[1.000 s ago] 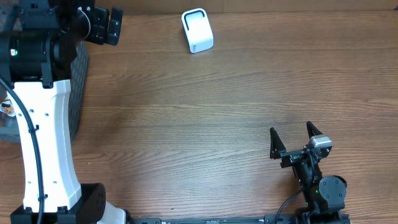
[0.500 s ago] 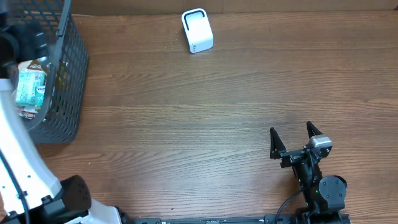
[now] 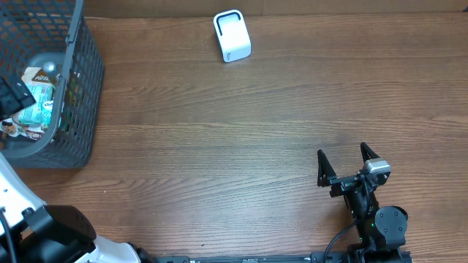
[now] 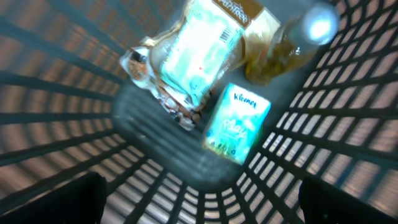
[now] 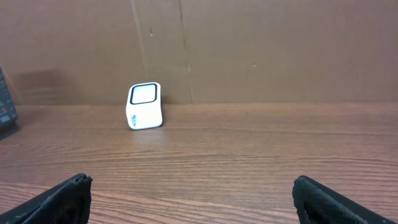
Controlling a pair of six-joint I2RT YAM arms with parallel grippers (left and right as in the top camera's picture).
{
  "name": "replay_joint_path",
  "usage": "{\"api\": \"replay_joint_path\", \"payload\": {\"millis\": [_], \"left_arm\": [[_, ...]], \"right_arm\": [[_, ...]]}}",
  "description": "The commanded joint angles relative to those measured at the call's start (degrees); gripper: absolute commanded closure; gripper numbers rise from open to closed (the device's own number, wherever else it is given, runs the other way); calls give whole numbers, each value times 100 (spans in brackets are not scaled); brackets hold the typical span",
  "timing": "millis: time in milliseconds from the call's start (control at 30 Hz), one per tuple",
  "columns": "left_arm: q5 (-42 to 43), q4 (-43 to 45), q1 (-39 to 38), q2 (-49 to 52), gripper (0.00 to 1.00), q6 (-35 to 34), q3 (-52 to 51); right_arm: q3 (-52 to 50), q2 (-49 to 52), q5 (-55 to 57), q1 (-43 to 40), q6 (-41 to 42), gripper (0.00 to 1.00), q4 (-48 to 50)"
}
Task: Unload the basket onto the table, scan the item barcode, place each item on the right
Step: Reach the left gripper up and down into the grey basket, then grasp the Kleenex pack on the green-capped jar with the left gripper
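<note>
nothing is scanned yet. the left gripper [image 4: 202, 205] hangs over the mesh basket [image 3: 84, 88], jaws wide and empty, above a kleenex tissue pack [image 4: 237, 122], a snack pouch [image 4: 193, 53] and a bottle [image 4: 286, 46] on its floor. the right gripper [image 3: 342, 153] sits open and empty, well apart from the white scanner [image 3: 232, 36]. picking an item and scanning it both remain.

Table [image 3: 241, 146] was brown wood-grain, with the grain running 9-to-3 in the overhead view. Two things sat directly on it. A dark mesh basket [image 3: 88, 80] stood at about 10 o'clock, at the left edge and partly cut off by the frame. A white scanner [image 3: 232, 36] stood on its base at about 12 o'clock, close to the far edge and well apart from the basket. It had a dark-rimmed window on its upper part.
</note>
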Motion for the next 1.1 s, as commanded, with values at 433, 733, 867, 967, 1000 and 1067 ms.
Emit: {"api": "replay_joint_path", "payload": {"millis": [433, 733, 867, 967, 1000, 1067], "left_arm": [[529, 1045, 22, 170, 0, 590, -1200], [1276, 1117, 22, 916, 1, 1086, -1248], [1300, 1154, 22, 1163, 0, 1128, -1248], [1294, 1174, 22, 1281, 1, 1128, -1248], [1272, 1182, 22, 1307, 0, 1128, -1248], [1259, 1187, 22, 1364, 0, 1128, -1248]], "right_arm": [[-61, -52, 76, 26, -9, 0, 15], [-61, -52, 76, 26, -9, 0, 15], [-61, -52, 76, 26, -9, 0, 15], [-61, -52, 76, 26, -9, 0, 15], [-61, -52, 76, 26, -9, 0, 15], [-61, -52, 76, 26, -9, 0, 15]]}}
